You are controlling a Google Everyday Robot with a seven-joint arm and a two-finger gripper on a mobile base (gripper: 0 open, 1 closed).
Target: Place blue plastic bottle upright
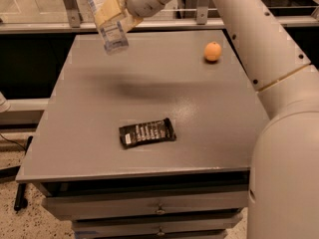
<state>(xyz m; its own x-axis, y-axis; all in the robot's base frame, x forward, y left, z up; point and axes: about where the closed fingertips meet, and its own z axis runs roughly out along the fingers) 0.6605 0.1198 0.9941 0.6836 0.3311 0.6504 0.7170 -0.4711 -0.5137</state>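
Grey desk [199, 108] top fills the view, with a railing behind it. Above its far left corner the gripper [117, 14] hangs in the air, its tan fingers [110, 8] pinching the blue plastic bottle [114, 35] around its middle. The bottle is held clear of the desk, slightly tilted, one end poking out below the fingers and the other above them. An orange fruit [213, 51] sits far right; a dark snack wrapper [147, 132] lies flat nearer the front.
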